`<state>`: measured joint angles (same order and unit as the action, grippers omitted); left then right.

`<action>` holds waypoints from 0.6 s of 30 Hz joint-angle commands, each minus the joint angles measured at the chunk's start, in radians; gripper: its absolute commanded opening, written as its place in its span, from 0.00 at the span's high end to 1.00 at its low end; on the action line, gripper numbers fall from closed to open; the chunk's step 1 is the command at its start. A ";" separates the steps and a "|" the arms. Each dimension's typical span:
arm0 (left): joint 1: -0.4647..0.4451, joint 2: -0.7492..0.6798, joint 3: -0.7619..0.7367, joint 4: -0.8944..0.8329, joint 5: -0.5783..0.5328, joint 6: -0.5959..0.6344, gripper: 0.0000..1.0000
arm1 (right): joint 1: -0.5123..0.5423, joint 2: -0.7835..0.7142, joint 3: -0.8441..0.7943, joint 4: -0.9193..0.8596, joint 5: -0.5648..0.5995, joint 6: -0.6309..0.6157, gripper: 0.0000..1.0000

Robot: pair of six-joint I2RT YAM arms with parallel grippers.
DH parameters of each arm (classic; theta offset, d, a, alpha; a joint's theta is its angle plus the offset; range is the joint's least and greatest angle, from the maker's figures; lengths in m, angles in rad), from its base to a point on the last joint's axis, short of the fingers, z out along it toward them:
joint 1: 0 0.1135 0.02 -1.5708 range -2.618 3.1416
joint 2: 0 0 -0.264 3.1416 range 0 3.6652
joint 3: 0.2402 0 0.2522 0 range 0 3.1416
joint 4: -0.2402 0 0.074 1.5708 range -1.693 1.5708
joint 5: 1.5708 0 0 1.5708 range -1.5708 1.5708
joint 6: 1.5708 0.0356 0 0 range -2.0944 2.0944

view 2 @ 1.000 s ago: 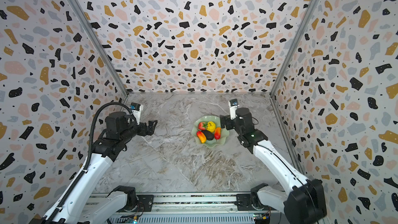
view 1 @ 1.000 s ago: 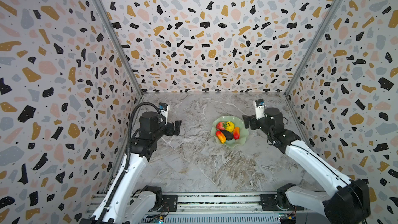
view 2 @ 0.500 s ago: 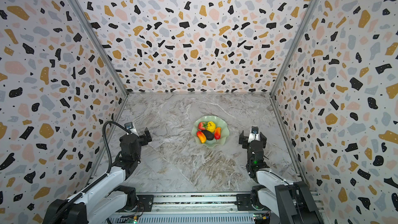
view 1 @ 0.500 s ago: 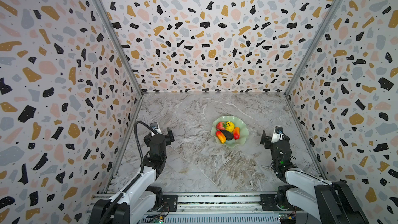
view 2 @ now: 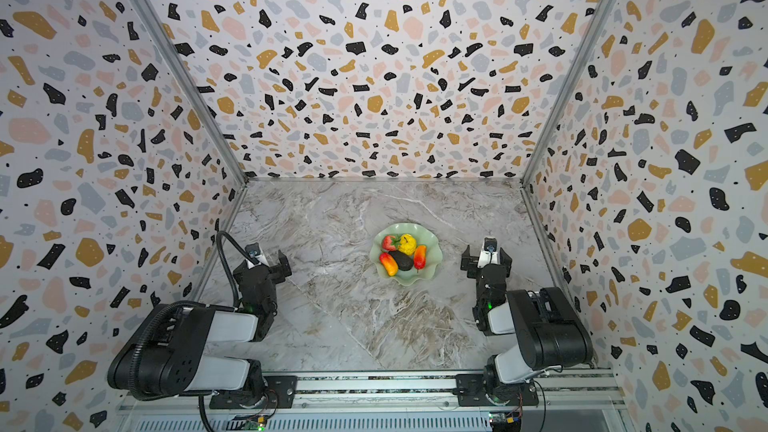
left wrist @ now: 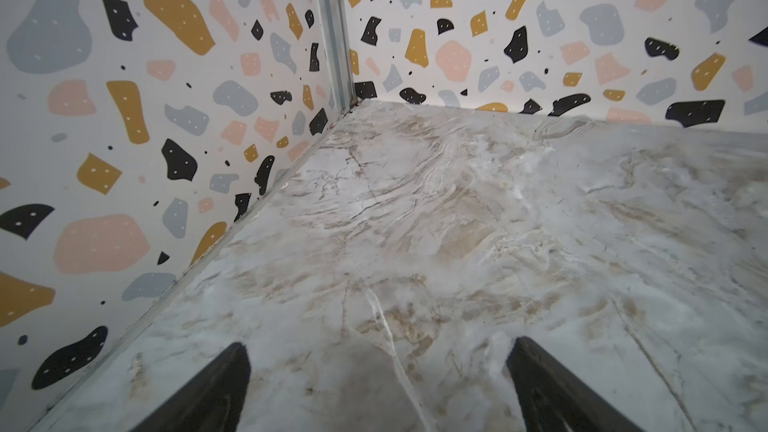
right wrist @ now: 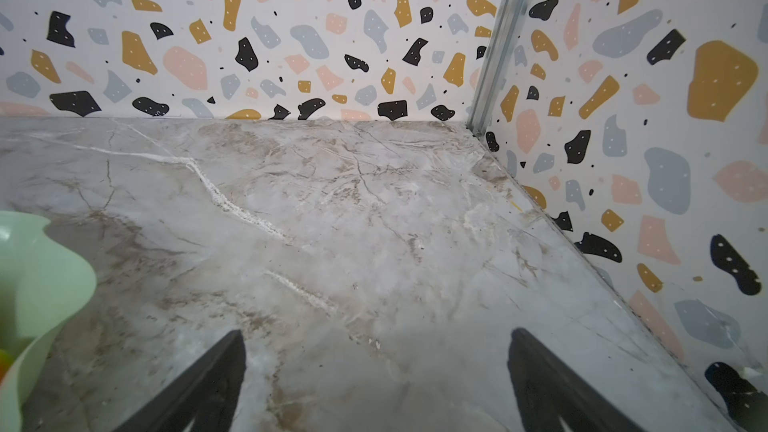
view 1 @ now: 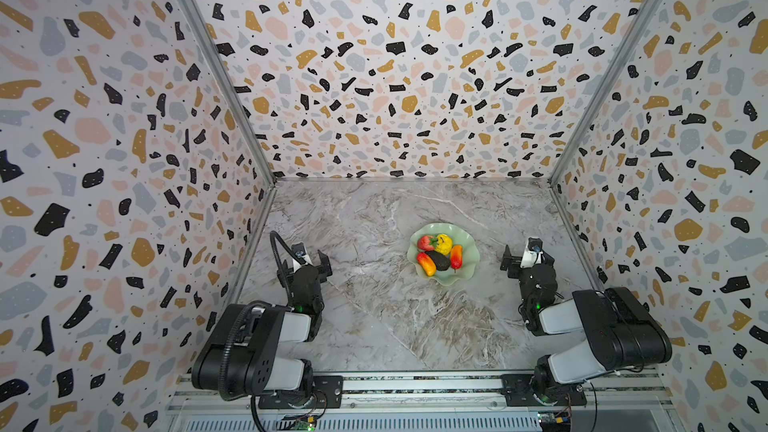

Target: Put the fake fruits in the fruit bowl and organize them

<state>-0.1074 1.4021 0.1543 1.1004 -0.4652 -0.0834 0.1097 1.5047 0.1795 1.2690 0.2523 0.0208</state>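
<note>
The mint-green fruit bowl (view 1: 470, 252) (view 2: 434, 257) stands right of the table's middle in both top views. It holds several fake fruits: a red strawberry (view 1: 424, 243) (view 2: 389, 242), a lumpy yellow one (view 1: 444, 244) (view 2: 407, 244), a dark oval (view 1: 439, 260) (view 2: 402, 260) and two red-orange ones (view 1: 426, 263) (view 1: 456, 256). My left gripper (view 1: 304, 263) (left wrist: 379, 344) is open and empty, well left of the bowl. My right gripper (view 1: 527, 259) (right wrist: 377, 333) is open and empty just right of it. The bowl's wavy rim (right wrist: 41, 276) shows at the right wrist view's edge.
Patterned walls (view 1: 124, 160) close in the marble table (view 1: 374, 326) on three sides. Both arms are folded back over the metal rail (view 1: 415, 384) at the front. The left gripper is near the left wall, the right gripper near the right wall.
Both arms have drawn back from beside the bowl and folded down toward the front rail. The grippers stayed open and the fruits have not moved.
</note>
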 commanded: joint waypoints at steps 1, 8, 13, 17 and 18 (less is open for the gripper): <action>0.004 0.003 0.001 0.123 0.020 0.022 0.00 | -0.005 -0.019 0.014 0.000 -0.028 0.008 0.01; 0.003 -0.009 -0.001 0.114 0.022 0.024 0.00 | -0.001 -0.018 0.011 0.009 -0.021 0.005 0.01; 0.003 -0.011 -0.002 0.115 0.022 0.025 0.01 | -0.001 -0.008 0.019 0.002 -0.019 0.007 0.01; 0.003 -0.011 -0.003 0.116 0.022 0.025 0.01 | -0.001 -0.015 0.013 0.007 -0.019 0.005 0.01; 0.003 -0.010 -0.004 0.116 0.023 0.024 0.00 | -0.001 -0.018 0.012 0.007 -0.021 0.004 0.01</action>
